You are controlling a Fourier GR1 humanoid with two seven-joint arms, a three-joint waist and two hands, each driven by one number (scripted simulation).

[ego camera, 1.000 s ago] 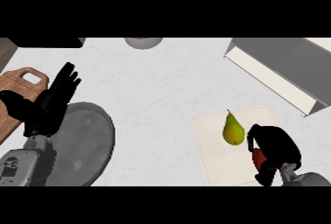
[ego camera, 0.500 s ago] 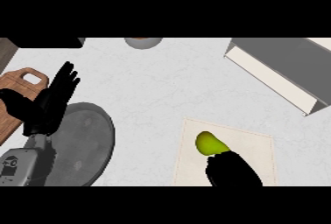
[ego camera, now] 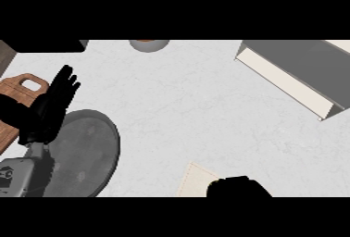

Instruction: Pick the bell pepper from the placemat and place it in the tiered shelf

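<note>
While only a dark mass of the right hand showed at the lower edge, over a corner of the cream placemat, nothing revealed whether its fingers were apart or together, and the bell pepper could not be seen. At the left, the left hand rested with fingers straight and spread, above a grey round plate and beside a wooden cutting board. Farther off across the white worktop, the tiered shelf stood at the upper right, and a small grey bowl sat at the far edge.
</note>
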